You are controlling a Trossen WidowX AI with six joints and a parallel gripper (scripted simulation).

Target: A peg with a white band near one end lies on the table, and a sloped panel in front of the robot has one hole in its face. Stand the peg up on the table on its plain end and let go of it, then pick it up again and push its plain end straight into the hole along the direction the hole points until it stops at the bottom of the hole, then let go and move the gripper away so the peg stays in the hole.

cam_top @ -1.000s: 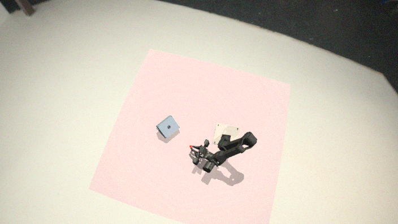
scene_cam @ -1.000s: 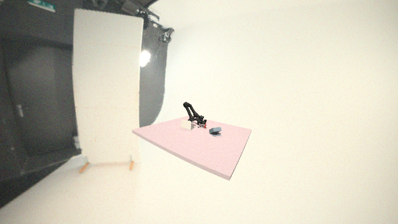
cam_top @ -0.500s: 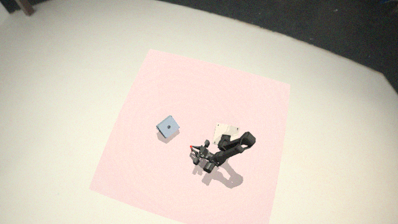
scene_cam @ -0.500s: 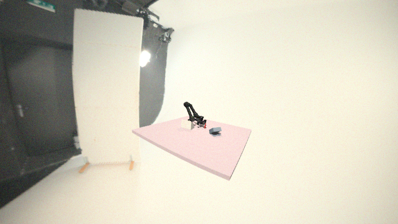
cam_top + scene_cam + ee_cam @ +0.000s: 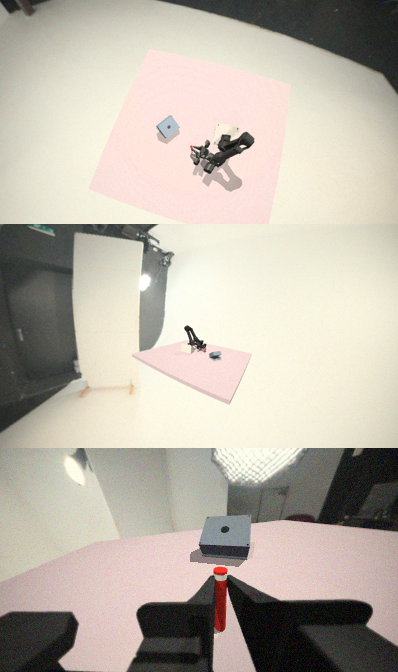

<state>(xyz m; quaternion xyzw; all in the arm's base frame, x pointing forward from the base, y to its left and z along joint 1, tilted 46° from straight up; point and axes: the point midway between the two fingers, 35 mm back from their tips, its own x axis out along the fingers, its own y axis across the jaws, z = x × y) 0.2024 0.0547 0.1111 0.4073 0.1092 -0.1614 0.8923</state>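
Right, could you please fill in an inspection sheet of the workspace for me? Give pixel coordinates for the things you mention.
Surface: pink table top (image 5: 175,85) (image 5: 192,371) (image 5: 125,578), with shadows on it.
Peg: red (image 5: 191,146) (image 5: 205,349) (image 5: 220,603), white band near its upper end, roughly upright; table contact cannot be told.
Sloped panel: blue-grey (image 5: 164,124) (image 5: 215,353) (image 5: 237,535), one hole in its face, no peg in it.
Clutter: nothing seen.
Gripper (image 5: 191,148) (image 5: 205,348) (image 5: 220,579): shut on the peg.
Cables: nothing seen.
Surroundings: pale walls, dark door (image 5: 42,323), bright lamp (image 5: 145,282).
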